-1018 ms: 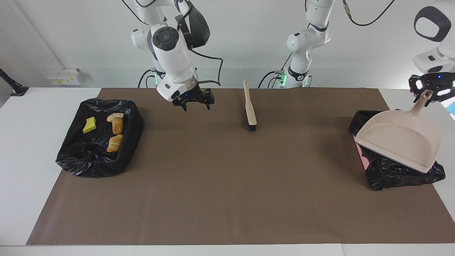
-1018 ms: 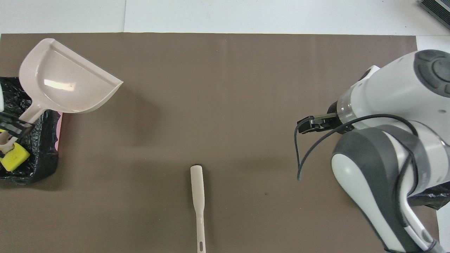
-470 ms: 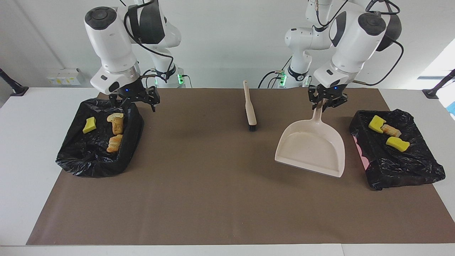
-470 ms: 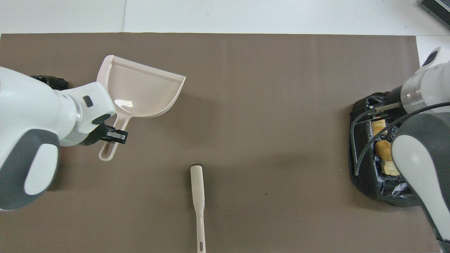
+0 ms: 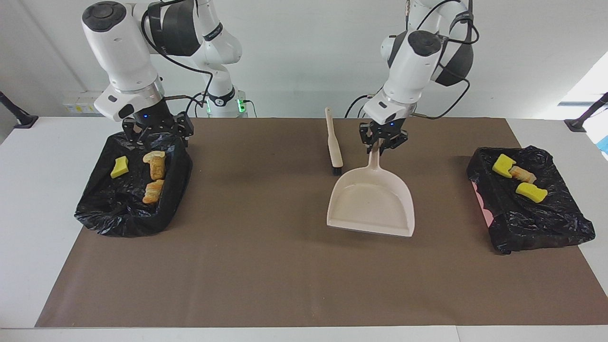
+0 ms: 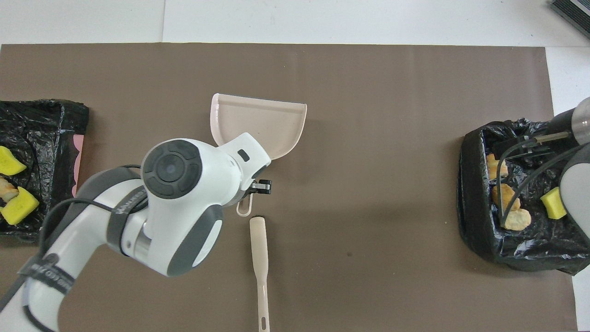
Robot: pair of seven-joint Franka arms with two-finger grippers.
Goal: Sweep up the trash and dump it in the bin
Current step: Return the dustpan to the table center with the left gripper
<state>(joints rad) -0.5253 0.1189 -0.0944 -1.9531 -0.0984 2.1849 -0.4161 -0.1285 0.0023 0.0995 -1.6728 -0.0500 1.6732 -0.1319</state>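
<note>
1. Brown paper-covered surface (image 5: pixel 285 266): no loose trash shows on it. All visible lumps sit inside the two bins, so the sweeping and dumping look done and the job now reads as putting the tools back.
2. Black-bag-lined bin at the left arm's end (image 5: pixel 532 223): a second ago the dustpan hung tilted over it; now it is uncovered, with two bright yellow sponge pieces (image 5: pixel 531 192) and one tan bread-like chunk (image 5: pixel 522 175) inside.
3. Black-bag-lined bin at the right arm's end (image 5: pixel 118 213): unchanged, holding one yellow sponge piece (image 5: pixel 119 167) and orange-brown bread-like chunks (image 5: pixel 154 178).
4. Beige plastic dustpan (image 5: pixel 373 204): it has travelled from over the bin to mid-surface, empty, mouth facing away from the robots. It lies just beside the brush head; whether it already rests on the paper, cannot tell.
5. Left gripper (image 5: pixel 382 142): fingers clamped tight on the dustpan's handle, above the middle of the surface.
6. Right gripper (image 5: pixel 156 130): has swung from near the centre to over the rim of its bin; fingers spread wide, holding nothing, waiting.
7. Beige long-handled brush with dark bristles (image 5: pixel 333 142): has not moved, lying free with handle toward the robots.
</note>
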